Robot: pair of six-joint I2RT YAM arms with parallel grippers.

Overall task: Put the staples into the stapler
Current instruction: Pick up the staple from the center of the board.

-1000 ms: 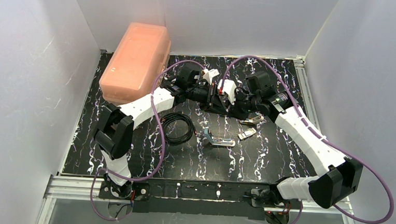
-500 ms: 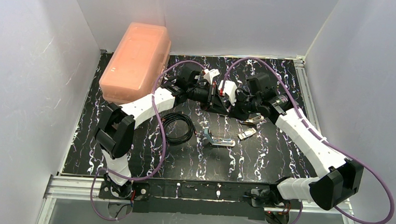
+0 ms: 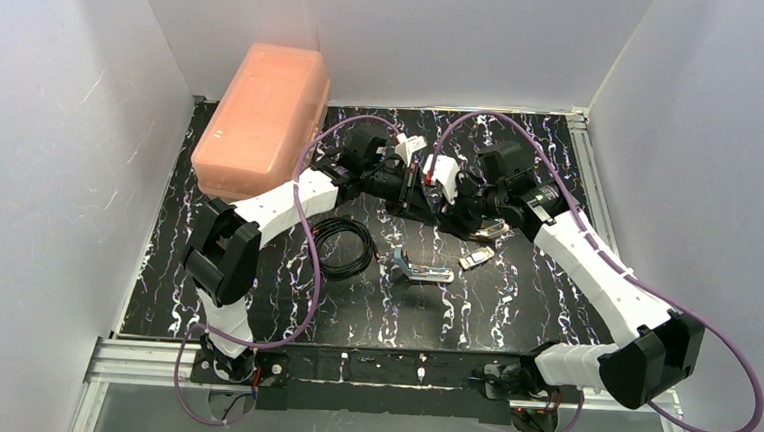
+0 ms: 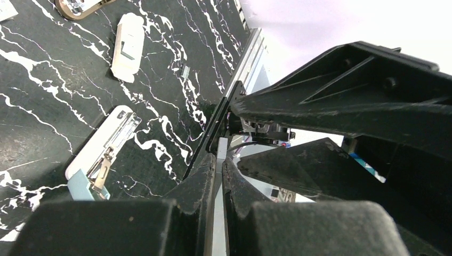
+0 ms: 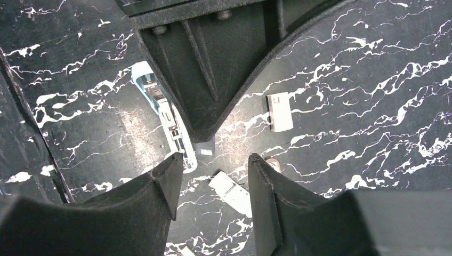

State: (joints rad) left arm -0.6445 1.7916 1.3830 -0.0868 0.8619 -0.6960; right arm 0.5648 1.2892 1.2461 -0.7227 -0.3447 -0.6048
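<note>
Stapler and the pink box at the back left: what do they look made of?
On the stapler, the pale blue-and-white shell looks matte, likely plastic. Its open inner channel glints silver, so it is probably metal. As for the pink box, it is evenly coloured with a soft sheen and rounded moulded edges, so probably plastic.

No text, label or number is legible on anything

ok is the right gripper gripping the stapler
No, the right gripper stands open and empty, while the stapler lies on the table.
</note>
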